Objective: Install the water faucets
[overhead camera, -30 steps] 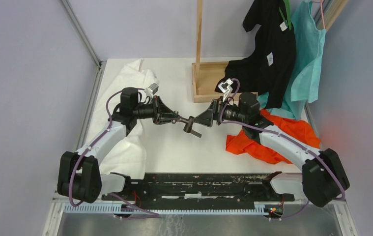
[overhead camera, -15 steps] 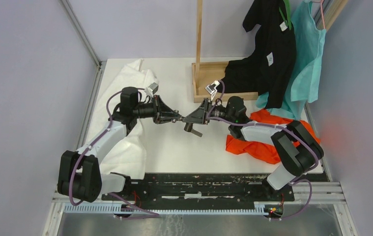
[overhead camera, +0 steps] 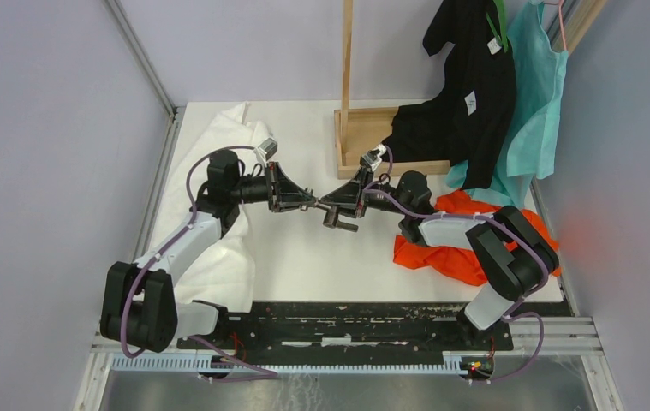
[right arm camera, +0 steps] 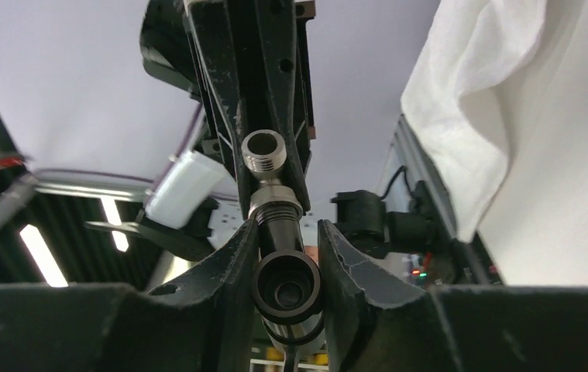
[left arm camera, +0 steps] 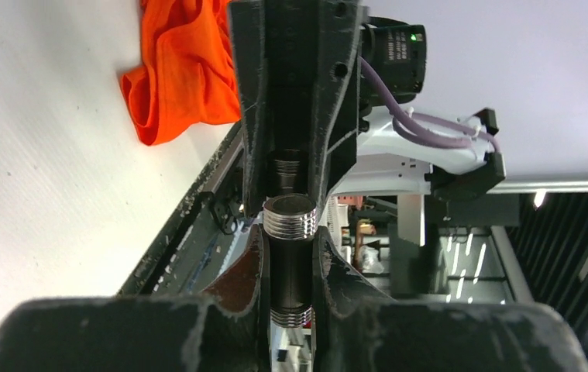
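Note:
The water faucets hang in the air between my two grippers, above the table's middle. My left gripper (overhead camera: 308,204) (left arm camera: 290,240) is shut on a dark pipe piece (left arm camera: 290,267) with silver threaded ends (right arm camera: 263,151). Facing it, my right gripper (overhead camera: 331,205) (right arm camera: 287,240) has both fingers against the larger dark fitting (right arm camera: 287,288), whose round open end faces the right wrist camera. The two pieces stand crosswise to each other. In the top view a short dark stub (overhead camera: 342,224) sticks out toward the lower right.
A wooden stand (overhead camera: 364,141) rises behind the grippers. A white cloth (overhead camera: 227,163) lies under the left arm and an orange cloth (overhead camera: 467,248) under the right arm. Black (overhead camera: 467,94) and teal (overhead camera: 535,94) garments hang at the back right. A black rail (overhead camera: 347,321) runs along the near edge.
My right arm has reached in leftward and its wide-open jaws have closed around the dark fitting. The left gripper has kept its grip and barely moved.

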Controlling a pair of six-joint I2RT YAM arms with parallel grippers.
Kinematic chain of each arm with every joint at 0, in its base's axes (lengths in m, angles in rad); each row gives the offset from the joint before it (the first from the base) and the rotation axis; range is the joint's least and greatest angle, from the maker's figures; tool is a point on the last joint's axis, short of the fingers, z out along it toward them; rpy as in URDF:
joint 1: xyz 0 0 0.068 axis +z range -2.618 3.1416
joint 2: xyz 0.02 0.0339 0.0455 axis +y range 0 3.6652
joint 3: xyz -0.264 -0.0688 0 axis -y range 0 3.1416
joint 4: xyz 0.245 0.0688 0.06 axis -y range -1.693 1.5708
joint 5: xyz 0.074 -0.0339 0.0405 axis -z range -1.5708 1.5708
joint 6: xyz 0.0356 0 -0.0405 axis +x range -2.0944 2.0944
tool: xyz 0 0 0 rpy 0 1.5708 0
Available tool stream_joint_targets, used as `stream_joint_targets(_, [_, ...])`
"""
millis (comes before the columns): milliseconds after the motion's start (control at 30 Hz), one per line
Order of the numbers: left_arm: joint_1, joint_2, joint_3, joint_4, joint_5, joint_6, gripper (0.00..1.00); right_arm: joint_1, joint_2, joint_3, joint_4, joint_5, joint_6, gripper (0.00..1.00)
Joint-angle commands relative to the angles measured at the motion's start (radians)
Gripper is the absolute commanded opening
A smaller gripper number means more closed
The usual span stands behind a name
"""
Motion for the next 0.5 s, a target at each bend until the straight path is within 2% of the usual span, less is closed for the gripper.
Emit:
stream_joint_targets(0, [0.003, -0.018, -0.06, 0.361, 0.025, 0.011, 0.03, 0.009, 0.013, -0.048, 0.183, 0.062, 0.361, 0.09])
stream_joint_targets(33, [0.003, -0.024, -0.073, 0.408, 0.024, 0.011, 0.03, 0.01, 0.019, -0.064, 0.219, 0.092, 0.425, 0.02])
stream_joint_targets(100, [0.003, -0.034, -0.086, 0.473, 0.022, 0.02, 0.03, 0.011, 0.024, -0.098, 0.293, 0.153, 0.533, 0.01])
stream_joint_targets(133, [0.002, -0.038, -0.088, 0.491, 0.022, 0.028, 0.03, 0.01, 0.019, -0.106, 0.316, 0.167, 0.563, 0.05])
stream_joint_targets(233, [0.002, -0.044, -0.071, 0.475, 0.018, 0.051, 0.03, 0.007, -0.042, -0.102, 0.244, 0.164, 0.492, 0.41])
stream_joint_targets(333, [0.003, -0.025, -0.038, 0.396, 0.015, 0.056, 0.03, 0.003, -0.19, -0.101, -0.166, 0.178, 0.257, 0.61])
stream_joint_targets(400, [0.002, -0.015, -0.036, 0.391, 0.016, 0.024, 0.03, 0.002, -0.34, -0.066, -0.568, 0.243, 0.018, 0.78])
stream_joint_targets(467, [0.003, -0.016, -0.04, 0.383, 0.004, 0.0, 0.03, 0.002, -0.465, 0.008, -0.949, 0.377, -0.196, 0.94])
